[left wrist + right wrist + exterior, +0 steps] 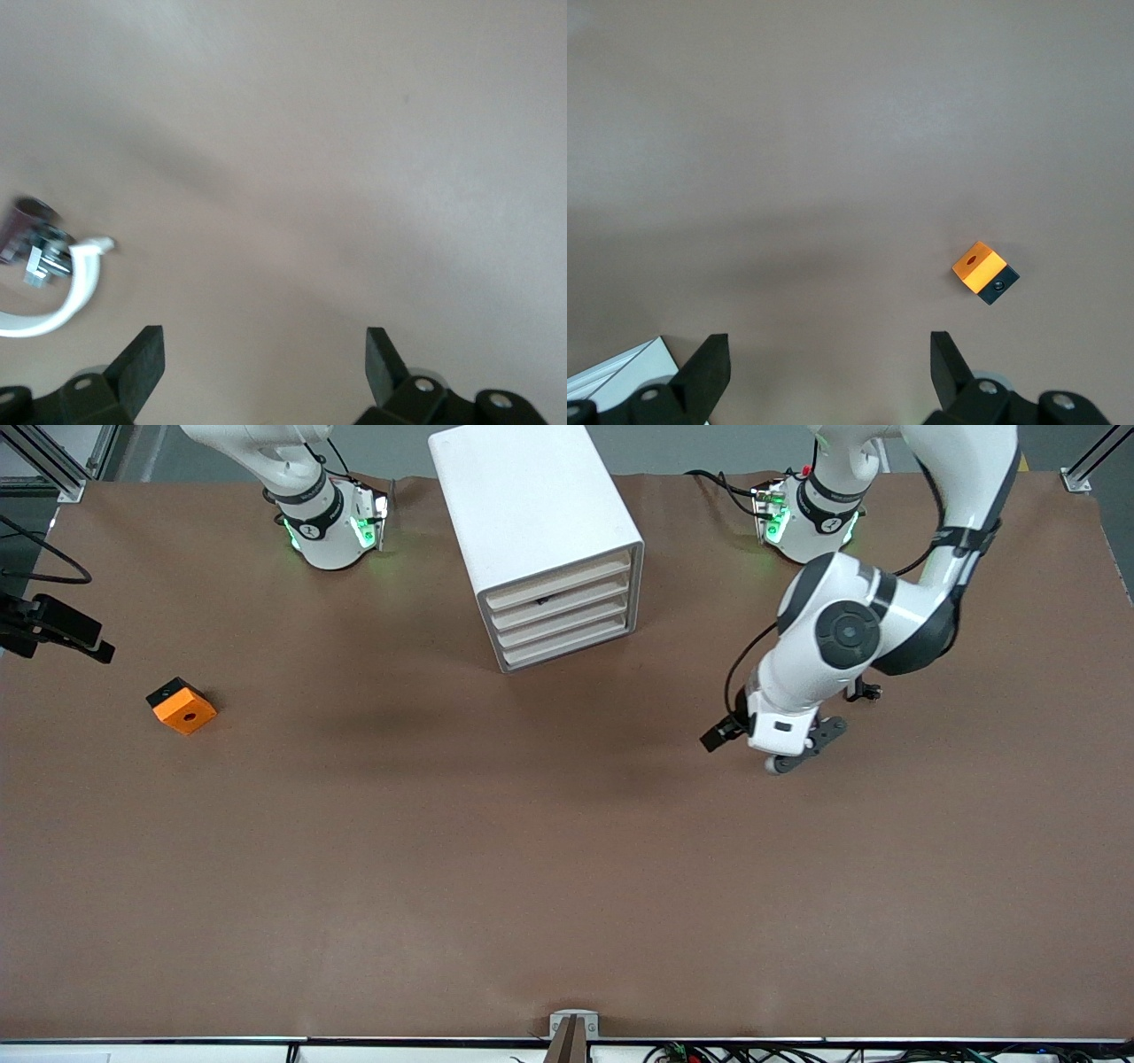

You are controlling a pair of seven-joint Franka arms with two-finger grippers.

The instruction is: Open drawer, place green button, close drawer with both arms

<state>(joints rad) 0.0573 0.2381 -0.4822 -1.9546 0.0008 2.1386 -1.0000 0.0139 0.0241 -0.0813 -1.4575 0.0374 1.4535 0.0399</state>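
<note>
- The cabinet (532,505) stands on the counter (532,868) between the two arm bases. Its four cream fronts face the front camera, turned a little toward the left arm's end.
- The drawer (563,623) is one of the lower ones. It is shut, like the other three, and its long edge runs across the cabinet's face.
- The left gripper (264,359) hangs low over bare counter, toward the left arm's end from the cabinet. Its fingers (142,354) are spread wide and hold nothing.
- The right gripper (828,354) is also spread and empty, looking down on the orange cube (979,267) — a white corner at the frame's edge is probably the cabinet.
- I cannot pick out the button. A white ring (75,292) with small parts lies near the left fingers.
- By my reading, the left arm is better placed for the pull — it must swing round to meet the drawer front square-on.
</note>
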